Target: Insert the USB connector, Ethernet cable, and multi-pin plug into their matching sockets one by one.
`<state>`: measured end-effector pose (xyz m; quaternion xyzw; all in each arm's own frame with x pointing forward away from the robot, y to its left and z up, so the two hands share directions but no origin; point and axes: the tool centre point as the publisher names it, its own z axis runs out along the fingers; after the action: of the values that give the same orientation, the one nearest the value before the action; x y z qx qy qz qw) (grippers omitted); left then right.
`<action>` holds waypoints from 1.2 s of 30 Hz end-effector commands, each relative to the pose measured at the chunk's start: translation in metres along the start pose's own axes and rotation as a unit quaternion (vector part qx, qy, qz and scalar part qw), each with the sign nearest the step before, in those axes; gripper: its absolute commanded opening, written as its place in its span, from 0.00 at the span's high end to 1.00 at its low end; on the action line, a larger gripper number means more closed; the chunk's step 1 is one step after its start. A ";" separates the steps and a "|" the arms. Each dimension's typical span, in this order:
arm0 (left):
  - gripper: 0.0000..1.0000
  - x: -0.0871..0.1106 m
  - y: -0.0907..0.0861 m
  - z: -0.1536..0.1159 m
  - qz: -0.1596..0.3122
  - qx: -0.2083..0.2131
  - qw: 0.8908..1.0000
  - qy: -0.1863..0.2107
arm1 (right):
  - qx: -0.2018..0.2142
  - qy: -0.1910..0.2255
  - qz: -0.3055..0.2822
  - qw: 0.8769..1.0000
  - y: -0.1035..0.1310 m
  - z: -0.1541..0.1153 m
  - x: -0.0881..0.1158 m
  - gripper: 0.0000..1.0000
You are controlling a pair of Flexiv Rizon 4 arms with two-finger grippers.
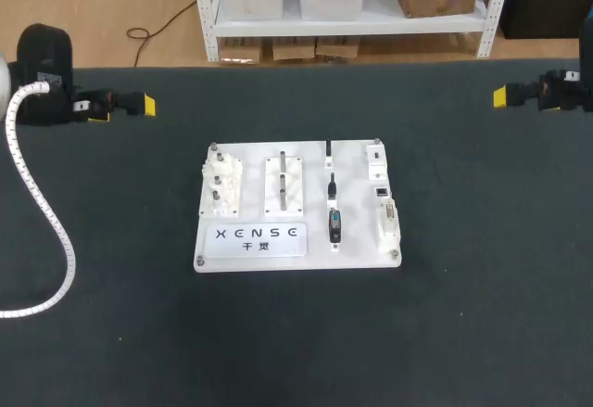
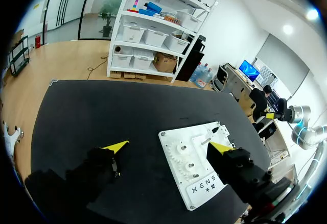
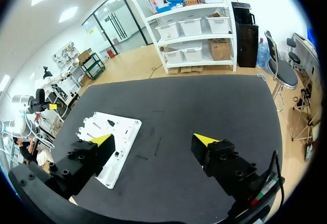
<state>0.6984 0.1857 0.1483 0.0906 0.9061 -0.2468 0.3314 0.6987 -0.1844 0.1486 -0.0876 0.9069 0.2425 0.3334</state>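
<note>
1. Table (image 1: 111, 314): a dark mat covers the whole surface.
2. Left arm (image 1: 44, 73): at the table's far left edge, well apart from the board. A white ribbed hose (image 1: 37, 194) trails from it across the mat.
3. Right arm (image 1: 567, 87): at the far right edge, also well apart from the board.
4. White board (image 1: 357, 249): lies flat at the middle of the table, between the two arms.
5. Left gripper (image 2: 168, 146): hovers above the mat with its fingers spread wide and nothing between them. In its wrist view the board lies ahead of it and under one fingertip.
6. Right gripper (image 3: 153, 139): its fingers are spread wide and hold nothing. The board lies beside one finger, off to the side.
7. Label plate (image 1: 259, 234): on the board's near left part.
8. Gear fixture (image 1: 220, 184): on the board's left end.
9. Shaft fixture (image 1: 284, 184): just beside the gear fixture, toward the middle.
10. Dark plugs (image 1: 334, 224): three stand in a column right of the middle, each in its own holder. Which one is USB or Ethernet cannot be told.
11. Sockets (image 1: 388, 222): pale parts in a column along the board's right edge, just beside the plugs. The nearest is the widest.
</note>
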 end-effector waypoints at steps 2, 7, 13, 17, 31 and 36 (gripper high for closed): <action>0.00 -0.002 -0.008 0.008 0.063 0.046 0.997 0.013 | 0.002 0.000 0.000 1.000 0.000 0.000 0.000 0.00; 0.00 0.004 -0.016 0.014 0.215 0.123 0.968 0.033 | 0.002 0.000 0.000 1.000 0.000 0.000 0.000 0.00; 0.00 0.019 -0.033 0.015 0.376 0.218 0.899 0.056 | 0.002 0.000 0.000 1.000 0.000 0.000 0.000 0.00; 0.00 0.031 -0.043 0.013 0.433 0.276 0.854 0.082 | 0.002 0.000 0.000 1.000 0.000 0.000 0.000 0.00; 0.00 0.058 -0.080 0.029 0.513 0.350 0.773 0.130 | 0.002 0.000 0.000 1.000 0.000 0.000 0.000 0.00; 0.00 0.058 -0.084 0.040 0.514 0.330 0.781 0.132 | 0.002 0.000 0.000 1.000 0.000 0.000 0.000 0.00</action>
<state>0.6354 0.1011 0.1188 0.6007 0.6868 -0.2739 0.3041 0.6988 -0.1843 0.1485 -0.0875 0.9069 0.2424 0.3334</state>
